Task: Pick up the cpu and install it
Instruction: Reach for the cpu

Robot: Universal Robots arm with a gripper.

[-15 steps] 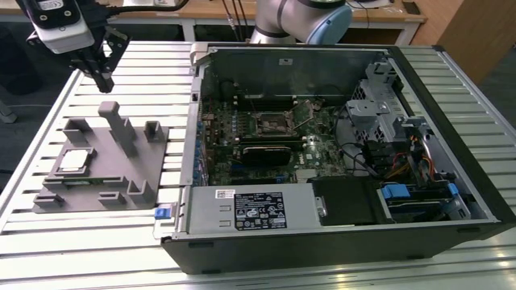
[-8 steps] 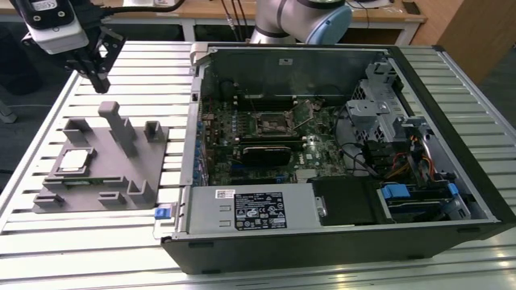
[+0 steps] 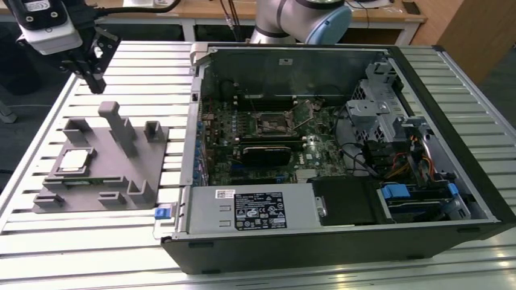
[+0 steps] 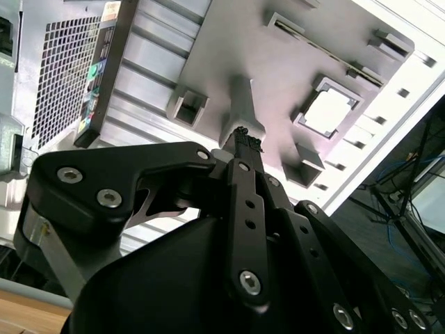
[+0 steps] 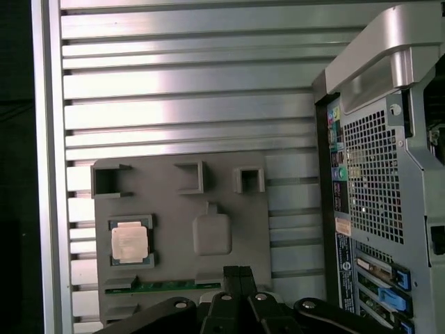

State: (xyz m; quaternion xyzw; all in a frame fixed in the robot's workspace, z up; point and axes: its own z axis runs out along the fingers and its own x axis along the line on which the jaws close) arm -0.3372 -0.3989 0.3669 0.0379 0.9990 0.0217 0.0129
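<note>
A table (image 3: 153, 78) of ribbed, silvery metal slats spans the exterior view from the upper left to the lower right corner. Two things lie directly on it. A flat grey holder plate (image 3: 101, 172) with raised blocks and posts sits at middle left. An open black computer case (image 3: 339, 251) lies on its side across the centre and right, with a strip of bare slats between the two.

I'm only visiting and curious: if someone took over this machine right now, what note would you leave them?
Hand: shut, holding nothing, raised over the table, apart from the grey holder.
The cpu: lying in its square pocket in the grey holder, to the exterior view's left of the open computer case.
Done: nothing yet; the cpu is untouched.
Left: the pick-up, and seating it in the socket inside the case.
</note>
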